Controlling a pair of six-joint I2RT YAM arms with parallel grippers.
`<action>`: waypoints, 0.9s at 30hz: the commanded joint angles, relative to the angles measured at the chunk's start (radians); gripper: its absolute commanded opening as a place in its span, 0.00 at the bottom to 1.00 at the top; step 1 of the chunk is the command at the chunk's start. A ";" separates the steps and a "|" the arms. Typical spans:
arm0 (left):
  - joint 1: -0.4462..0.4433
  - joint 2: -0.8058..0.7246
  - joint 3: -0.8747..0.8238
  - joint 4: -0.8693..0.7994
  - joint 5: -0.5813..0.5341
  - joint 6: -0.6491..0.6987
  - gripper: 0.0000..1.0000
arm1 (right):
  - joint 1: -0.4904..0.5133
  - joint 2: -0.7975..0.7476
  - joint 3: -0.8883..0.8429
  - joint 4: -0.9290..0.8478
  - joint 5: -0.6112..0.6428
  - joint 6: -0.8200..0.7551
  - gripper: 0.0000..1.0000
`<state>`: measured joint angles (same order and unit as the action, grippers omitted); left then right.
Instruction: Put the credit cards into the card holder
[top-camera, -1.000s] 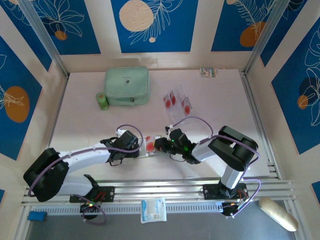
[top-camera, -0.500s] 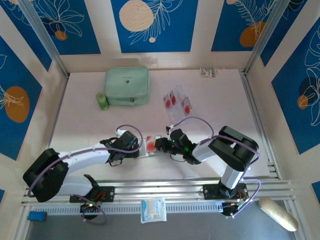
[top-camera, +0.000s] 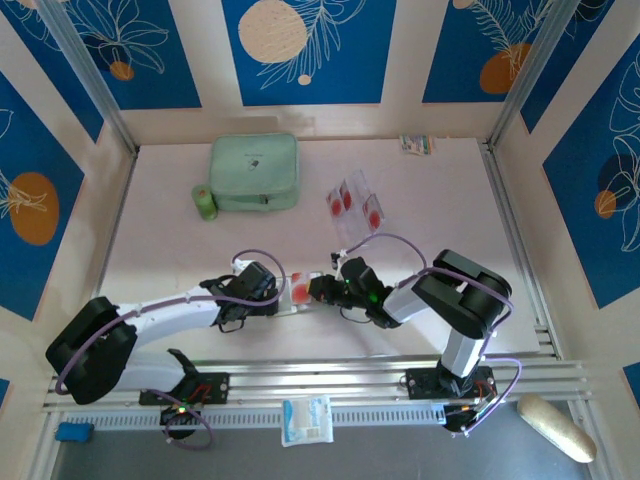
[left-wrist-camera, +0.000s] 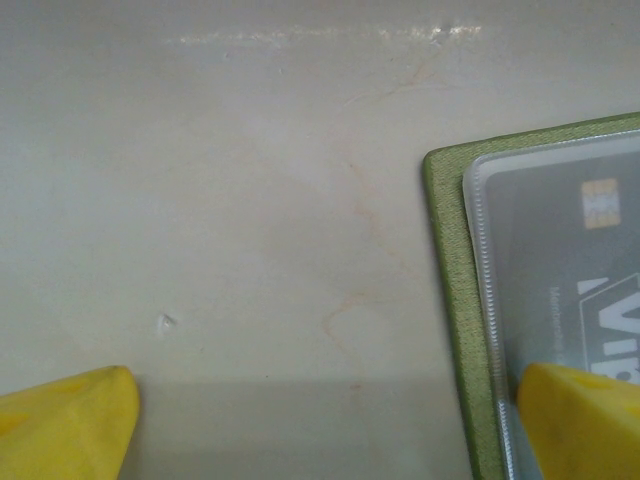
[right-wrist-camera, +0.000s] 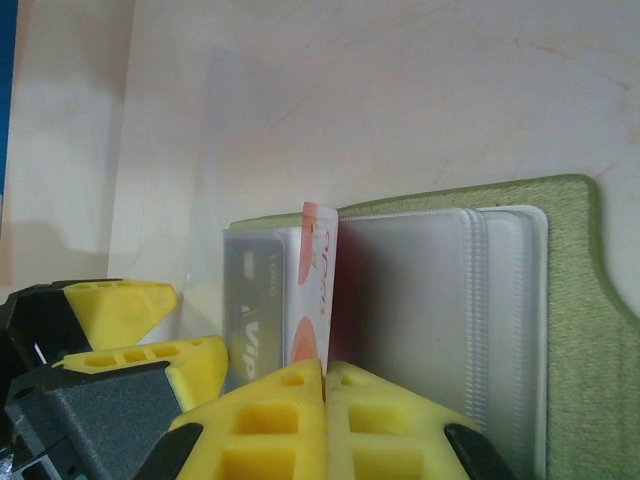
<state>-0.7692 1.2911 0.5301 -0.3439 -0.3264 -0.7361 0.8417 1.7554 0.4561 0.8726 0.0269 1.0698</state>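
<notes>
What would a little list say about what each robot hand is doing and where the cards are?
Left gripper: open, one fingertip over the card holder's near edge.
Right gripper: shut on one credit card, held on edge over the clear pockets.
Card holder: lying open on the table, between the two grippers.
Loose cards: a few, farther back on the table.
Other things: mint zip case with a small green roll beside it.
</notes>
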 joint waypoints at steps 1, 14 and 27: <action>0.010 -0.002 -0.025 -0.035 -0.009 -0.011 0.97 | 0.006 0.024 0.006 -0.008 -0.038 -0.022 0.00; 0.010 -0.001 -0.027 -0.033 -0.008 -0.012 0.97 | 0.007 0.040 0.000 0.021 -0.087 0.004 0.00; 0.011 -0.072 0.025 -0.068 0.007 -0.016 0.97 | 0.000 0.053 -0.025 0.085 -0.059 0.046 0.00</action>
<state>-0.7681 1.2461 0.5297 -0.3748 -0.3290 -0.7361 0.8360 1.7863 0.4534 0.9401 -0.0246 1.1088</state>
